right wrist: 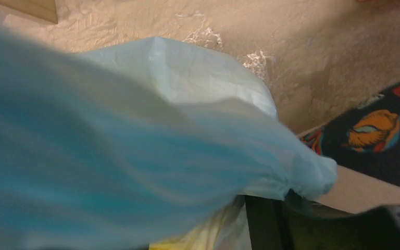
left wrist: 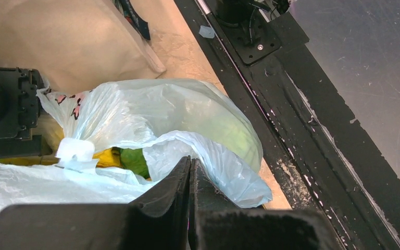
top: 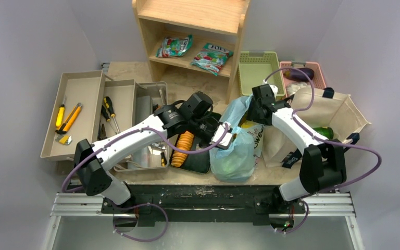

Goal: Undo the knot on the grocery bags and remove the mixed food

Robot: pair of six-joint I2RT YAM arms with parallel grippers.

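Bag (top: 234, 151) of thin blue plastic on the counter (top: 185, 86), held between both arms, food inside.

Left jaws are clenched tight at the bag's left flank, tips pointing into the film; whether a fold is pinched between them cannot be told. Right jaws sit at the bag's gathered top, buried in blue film, about half open; whether they are moving cannot be told. The bag's long axis runs from that top toward the near edge, so the top lies nearer the right arm and the belly nearer the left. A flat white tab lies ahead and left of the left tips, beside yellow and green food (left wrist: 127, 160). Room is tight: cracker tray (top: 183, 148) close on the left, canvas tote (top: 333, 112) on the right, counter edge just below. Open space is mostly upward.
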